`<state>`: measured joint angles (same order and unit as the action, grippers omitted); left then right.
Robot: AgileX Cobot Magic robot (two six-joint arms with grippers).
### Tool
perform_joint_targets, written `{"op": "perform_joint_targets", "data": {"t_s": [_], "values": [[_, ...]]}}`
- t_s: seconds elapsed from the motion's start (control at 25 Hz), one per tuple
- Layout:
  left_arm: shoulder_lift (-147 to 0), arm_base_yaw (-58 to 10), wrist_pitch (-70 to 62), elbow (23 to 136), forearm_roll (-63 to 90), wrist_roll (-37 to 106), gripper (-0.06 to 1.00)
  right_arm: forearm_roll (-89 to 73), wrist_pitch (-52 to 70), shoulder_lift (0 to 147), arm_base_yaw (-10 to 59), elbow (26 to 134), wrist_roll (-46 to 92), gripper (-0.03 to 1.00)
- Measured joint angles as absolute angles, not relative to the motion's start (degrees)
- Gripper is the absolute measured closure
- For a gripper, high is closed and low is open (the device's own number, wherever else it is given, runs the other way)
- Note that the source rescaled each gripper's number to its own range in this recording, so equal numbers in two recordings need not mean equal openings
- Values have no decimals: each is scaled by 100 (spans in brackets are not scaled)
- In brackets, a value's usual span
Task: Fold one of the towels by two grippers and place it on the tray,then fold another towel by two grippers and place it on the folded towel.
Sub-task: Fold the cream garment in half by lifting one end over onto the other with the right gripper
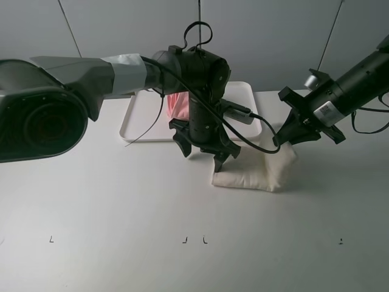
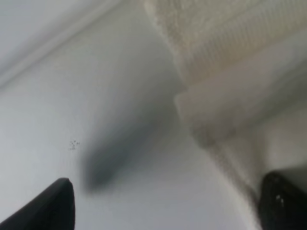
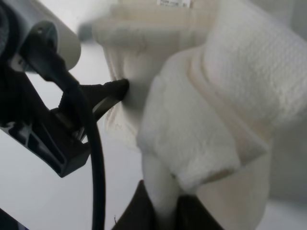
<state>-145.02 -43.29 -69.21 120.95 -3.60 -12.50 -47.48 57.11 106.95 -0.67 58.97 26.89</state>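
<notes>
The cream-white towel (image 1: 255, 171) lies folded on the table in front of the tray's right end. My right gripper (image 1: 293, 136) is shut on its far right edge, and the right wrist view shows the cloth (image 3: 216, 120) bunched up between the fingers (image 3: 139, 213). My left gripper (image 1: 202, 151) hangs open at the towel's left edge. In the left wrist view one fingertip (image 2: 283, 203) is at the towel's border (image 2: 230, 62) and the other (image 2: 53, 208) is over bare table. The pink towel (image 1: 177, 104) lies on the white tray (image 1: 138, 117), mostly hidden behind the left arm.
The left arm's forearm and big round joint (image 1: 36, 121) fill the upper left of the exterior view. A black cable (image 1: 255, 143) loops from the left wrist across the towel's far side. Small black marks (image 1: 185, 240) line the table's front.
</notes>
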Motion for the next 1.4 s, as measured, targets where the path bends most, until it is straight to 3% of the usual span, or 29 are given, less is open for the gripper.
{"op": "perform_joint_targets", "data": {"t_s": [0.36,0.64,0.84,1.4], "values": [[-14515,-4178,-6940,12095,0,-1193,-4,-6950,4953,10695,-46,4828,4403,93],[-14515,-4175,-6951,12095,0,-1193,-4,-7888,4370,10695,442,4553,5117,93],[-14515,-4143,-6955,12095,0,-1193,-4,-8293,3781,10695,898,4549,5355,93],[-14515,-4122,-6964,12095,0,-1184,-4,-8731,3484,10695,1138,4540,5624,93]]}}
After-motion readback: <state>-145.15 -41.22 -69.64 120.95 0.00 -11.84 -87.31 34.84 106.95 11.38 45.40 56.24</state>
